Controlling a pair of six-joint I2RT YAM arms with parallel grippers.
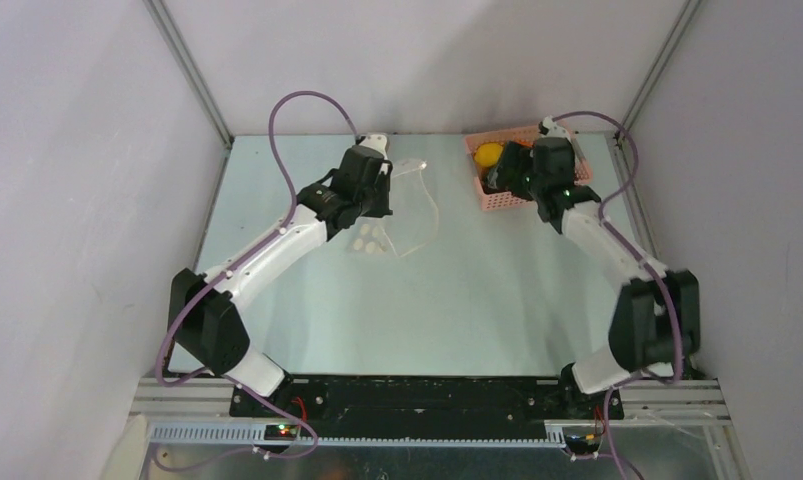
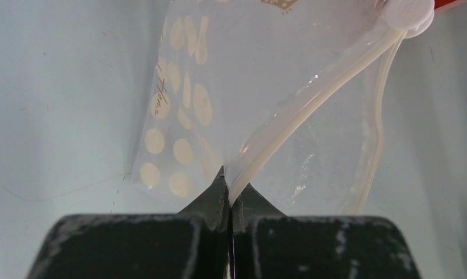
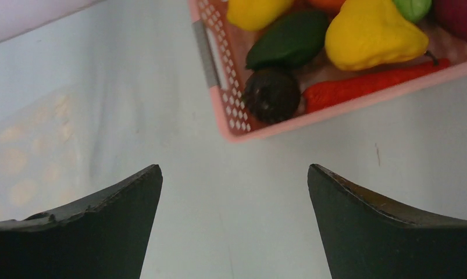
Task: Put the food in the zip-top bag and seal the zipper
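Clear plastic zip-top bag (image 1: 409, 205), printed w/ pale round dots, lies on the pale green table (image 1: 477, 300) at far left-centre, just beside the left arm's wrist. On that arm the left gripper (image 2: 230, 195) has its black fingers pressed together on the zipper (image 2: 312, 99), pinching the whitish strip at one end of the bag's mouth. From the pinch the strip runs up and away to a round white slider tab (image 2: 408, 14) at the far end. Mouth is parted: a second pale strip curves off to the right, w/ see-through film btwn the two. The dotted panel lies left of the pinch; small script along its edge is too small to read in full.

Over on the other side the right gripper (image 3: 235, 171) is spread wide, held over bare table just short of a corner of the pink lattice basket (image 3: 341, 104). Basket sits at the table's far right, well apart from the bag. The food seen is all inside it:
- yellow pear-shaped piece (image 3: 373, 32)
- second yellow piece (image 3: 257, 11)
- dark green piece (image 3: 289, 40)
- dark round piece (image 3: 271, 94), in the corner nearest the fingers
- long red-orange piece (image 3: 364, 87), along the near wall
- green bit (image 3: 414, 7) and dark red bit (image 3: 460, 17), cut off at the frame edge

Bag's dots show faintly at the left of the right wrist view.
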